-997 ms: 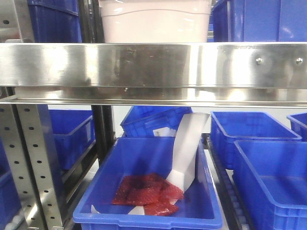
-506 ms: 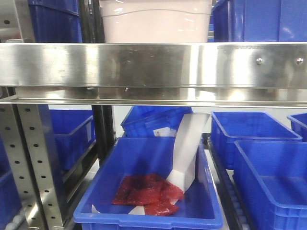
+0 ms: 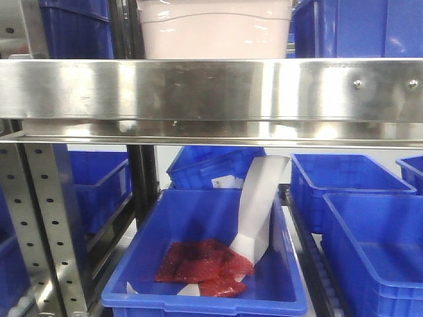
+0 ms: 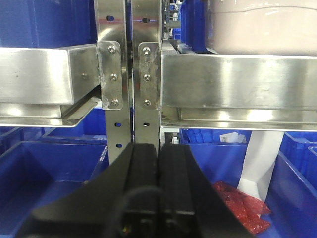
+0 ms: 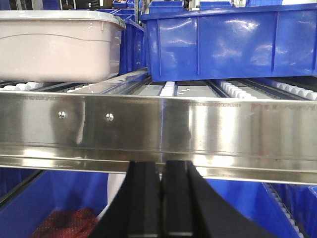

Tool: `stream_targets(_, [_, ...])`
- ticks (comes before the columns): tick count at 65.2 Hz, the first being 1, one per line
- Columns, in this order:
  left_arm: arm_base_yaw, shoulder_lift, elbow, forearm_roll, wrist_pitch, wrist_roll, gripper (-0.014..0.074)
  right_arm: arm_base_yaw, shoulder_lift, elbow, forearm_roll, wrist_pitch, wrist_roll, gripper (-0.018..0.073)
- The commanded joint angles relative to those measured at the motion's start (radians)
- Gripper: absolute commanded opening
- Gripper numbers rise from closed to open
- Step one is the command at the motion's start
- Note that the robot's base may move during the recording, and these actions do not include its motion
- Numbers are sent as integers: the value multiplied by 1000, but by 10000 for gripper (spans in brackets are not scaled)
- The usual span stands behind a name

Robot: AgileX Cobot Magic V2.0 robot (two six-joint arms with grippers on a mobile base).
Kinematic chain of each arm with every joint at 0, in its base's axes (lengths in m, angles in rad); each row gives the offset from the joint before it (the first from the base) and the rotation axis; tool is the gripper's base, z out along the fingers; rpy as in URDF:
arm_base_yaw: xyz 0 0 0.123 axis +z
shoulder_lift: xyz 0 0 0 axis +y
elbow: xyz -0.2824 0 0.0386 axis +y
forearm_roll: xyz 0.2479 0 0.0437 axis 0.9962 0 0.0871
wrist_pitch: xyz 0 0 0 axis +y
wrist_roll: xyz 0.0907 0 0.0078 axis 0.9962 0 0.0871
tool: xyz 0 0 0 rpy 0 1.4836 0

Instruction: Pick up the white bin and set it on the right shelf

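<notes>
The right shelf point(image 3: 211, 89) spans the front view, its broad steel rail carrying two bolts at the right end. On its upper level sits the white bin point(image 3: 213, 30), between blue bins at left and right. Below, a near blue bin point(image 3: 205, 257) holds red packets point(image 3: 201, 267) and a white scoop-like piece point(image 3: 254, 211). Both the left tool point(image 4: 158, 168) and right tool point(image 5: 161, 188) are clenched with nothing between their jaws, below the rail.
</notes>
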Motion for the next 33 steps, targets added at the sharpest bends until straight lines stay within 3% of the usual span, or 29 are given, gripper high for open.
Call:
stream_targets(1, [-6, 9, -1, -11, -97, -10, -118, -9, -18, 1, -12, -79, 1, 55])
stream_targets(33, [-6, 9, -1, -16, -97, -10, -118, -9, -18, 1, -12, -79, 1, 55])
